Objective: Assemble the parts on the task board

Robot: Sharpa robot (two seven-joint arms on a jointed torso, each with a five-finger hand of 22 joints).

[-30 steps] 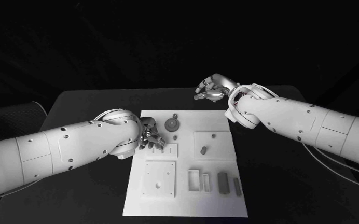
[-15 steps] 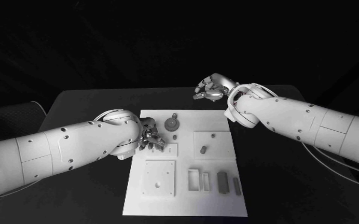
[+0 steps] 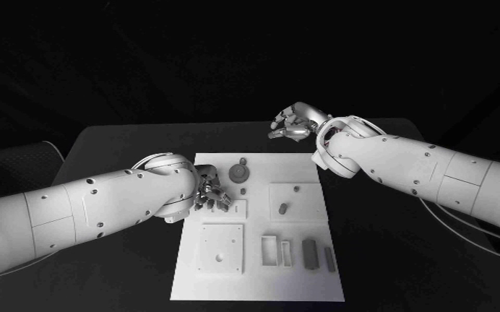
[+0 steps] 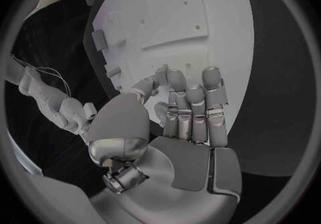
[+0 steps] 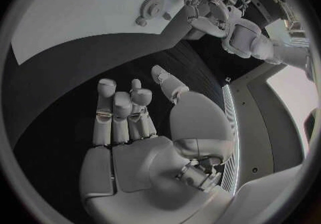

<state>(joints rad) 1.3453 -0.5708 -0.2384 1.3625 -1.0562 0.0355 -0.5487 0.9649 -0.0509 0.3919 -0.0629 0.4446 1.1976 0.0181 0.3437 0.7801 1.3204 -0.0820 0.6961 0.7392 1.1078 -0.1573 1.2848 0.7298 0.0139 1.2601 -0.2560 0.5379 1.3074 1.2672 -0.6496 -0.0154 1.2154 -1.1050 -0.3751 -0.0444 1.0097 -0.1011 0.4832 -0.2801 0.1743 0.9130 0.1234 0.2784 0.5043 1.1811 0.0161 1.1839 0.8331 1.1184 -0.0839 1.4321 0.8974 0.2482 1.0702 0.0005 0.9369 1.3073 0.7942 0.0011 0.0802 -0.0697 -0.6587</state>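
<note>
The left hand [image 3: 212, 193] hangs over the left edge of the board [image 3: 261, 283], beside its upper-left raised block; its fingers [image 4: 194, 106] are curled, the thumb closed in toward the index finger, over the white surface, with nothing in them as far as the wrist view shows, though whether the tips touch the board I cannot tell. By my reading the assembly is barely begun: most parts lie loose. On the board, just right of that hand, a round gear [image 3: 240, 173] sits near the far edge with a small peg [image 3: 243, 160] beyond it; further right a square plate carries a short pin [image 3: 283, 209]; toward the near edge stand a plain block, two slotted frames and two dark bars [image 3: 311, 251]. Whether any piece is seated in its socket is too small to judge. The right hand [image 3: 292, 123] is off the board, beyond its far right corner over the bench [image 3: 125, 146], fingers [image 5: 114, 112] loosely extended and holding nothing.
</note>
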